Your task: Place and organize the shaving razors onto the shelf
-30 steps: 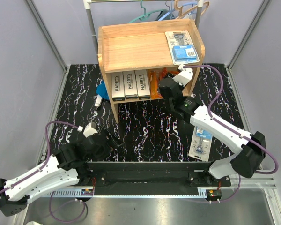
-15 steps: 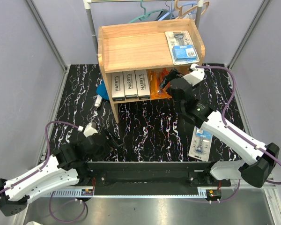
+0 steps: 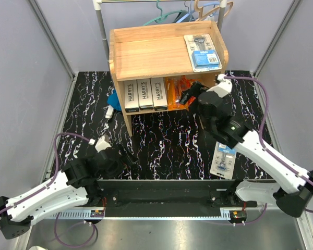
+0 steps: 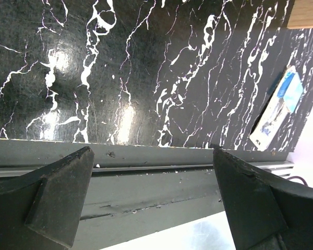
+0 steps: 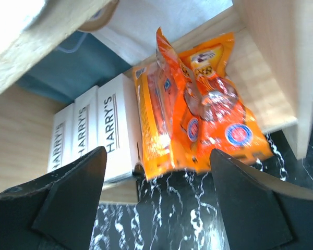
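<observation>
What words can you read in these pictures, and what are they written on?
"HARRY'S": printed on each of the three white boxes on the lower tier of the shelf.
Too blurred to read: the print on the orange packets beside them.
Too small to read: the print on the blue-card blister pack on the top tier and on the other blister pack on the table.

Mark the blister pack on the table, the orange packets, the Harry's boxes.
blister pack (image 3: 224,159), top view, card centre
orange packets (image 5: 198,125), right wrist view, front packet
Harry's boxes (image 3: 145,94), top view, middle box
</observation>
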